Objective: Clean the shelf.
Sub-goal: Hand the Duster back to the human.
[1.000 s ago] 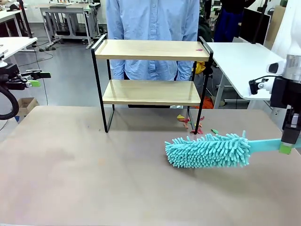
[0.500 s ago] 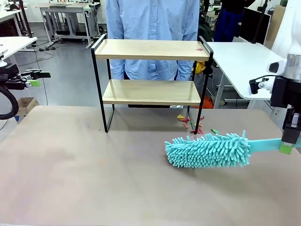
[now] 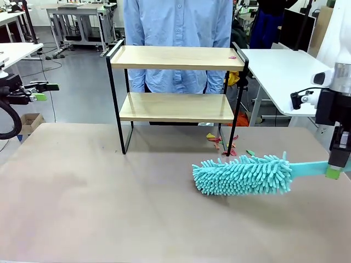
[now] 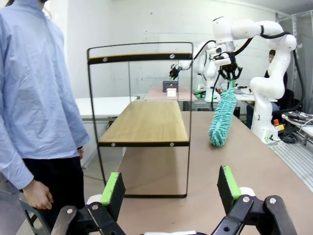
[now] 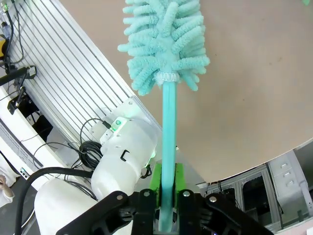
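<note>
The shelf point(image 3: 176, 57) is a small two-tier rack of light wooden boards in a black frame, standing at the table's far middle; it also shows in the left wrist view point(image 4: 146, 120). A teal fluffy duster point(image 3: 242, 175) hovers low over the table, right of centre and in front of the shelf's right leg. My right gripper point(image 3: 333, 171) is shut on the duster's handle point(image 5: 167, 147) at the right edge. My left gripper point(image 3: 39, 92) stands open at the far left, off the table, with nothing between its fingers point(image 4: 112, 188).
A person in a light blue shirt point(image 3: 176, 33) stands behind the shelf. Small coloured scraps point(image 3: 222, 141) lie on the table by the shelf's right leg, and a pink bit point(image 3: 232, 57) sits on the top board's right end. A white table point(image 3: 279, 71) stands at the right.
</note>
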{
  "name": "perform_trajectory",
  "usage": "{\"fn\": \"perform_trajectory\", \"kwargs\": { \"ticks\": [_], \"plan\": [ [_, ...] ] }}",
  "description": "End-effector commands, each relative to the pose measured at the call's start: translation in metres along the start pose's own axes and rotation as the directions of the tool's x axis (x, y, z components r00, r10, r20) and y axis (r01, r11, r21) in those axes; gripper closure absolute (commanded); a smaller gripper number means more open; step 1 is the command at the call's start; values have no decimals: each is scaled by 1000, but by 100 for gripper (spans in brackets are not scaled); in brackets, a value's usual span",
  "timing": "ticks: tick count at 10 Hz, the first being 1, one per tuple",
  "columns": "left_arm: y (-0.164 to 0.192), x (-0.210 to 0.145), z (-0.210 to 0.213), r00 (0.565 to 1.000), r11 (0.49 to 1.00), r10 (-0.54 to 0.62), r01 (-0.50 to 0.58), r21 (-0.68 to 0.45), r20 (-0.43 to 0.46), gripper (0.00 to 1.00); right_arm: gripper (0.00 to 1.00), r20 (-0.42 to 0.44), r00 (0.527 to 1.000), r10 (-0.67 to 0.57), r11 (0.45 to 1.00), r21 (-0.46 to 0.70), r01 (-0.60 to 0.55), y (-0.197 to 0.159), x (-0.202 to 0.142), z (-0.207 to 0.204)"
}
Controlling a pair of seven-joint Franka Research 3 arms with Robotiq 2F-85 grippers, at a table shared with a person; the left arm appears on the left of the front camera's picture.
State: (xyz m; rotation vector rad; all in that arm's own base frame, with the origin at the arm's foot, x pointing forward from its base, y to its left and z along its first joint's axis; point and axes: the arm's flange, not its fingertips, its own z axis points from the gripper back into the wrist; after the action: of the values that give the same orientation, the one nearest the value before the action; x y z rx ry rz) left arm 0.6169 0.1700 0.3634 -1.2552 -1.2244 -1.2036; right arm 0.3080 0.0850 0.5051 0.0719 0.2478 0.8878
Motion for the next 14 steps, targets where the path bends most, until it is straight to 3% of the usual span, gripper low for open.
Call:
{"fn": "perform_trajectory", "kwargs": {
  "ticks": [1, 4, 7, 9, 11, 12, 13, 14],
  "plan": [
    [-39, 18, -23, 999, 997, -28, 30, -66, 19, 0, 87, 75, 996, -42, 999, -28, 45, -18, 8, 11],
    [-114, 49, -45, 999, 999, -37, 37, 39, -10, 0, 87, 298, 949, 102, 995, -28, -98, -49, 16, 17],
    [-184, 57, -50, 999, 989, 47, -44, 140, -21, 0, 87, 450, 841, 300, 953, -99, -287, -58, 19, 26],
    [-219, 51, -63, 996, 981, 91, -87, 172, -16, 0, 87, 471, 762, 444, 896, -206, -394, -62, 32, 28],
    [-233, 42, -87, 994, 982, 107, -105, 156, -6, 0, 87, 431, 737, 521, 854, -271, -445, -61, 50, 29],
    [-235, 37, -100, 992, 983, 126, -123, 135, -14, 0, 87, 422, 735, 531, 847, -269, -458, -61, 55, 28],
    [-230, 38, -72, 995, 983, 97, -94, 157, -10, 0, 87, 395, 790, 469, 883, -238, -405, -63, 56, 29],
    [-230, 38, -72, 995, 983, 97, -94, 157, -10, 0, 87, 394, 768, 506, 862, -261, -434, -56, 48, 30]
  ]
}}
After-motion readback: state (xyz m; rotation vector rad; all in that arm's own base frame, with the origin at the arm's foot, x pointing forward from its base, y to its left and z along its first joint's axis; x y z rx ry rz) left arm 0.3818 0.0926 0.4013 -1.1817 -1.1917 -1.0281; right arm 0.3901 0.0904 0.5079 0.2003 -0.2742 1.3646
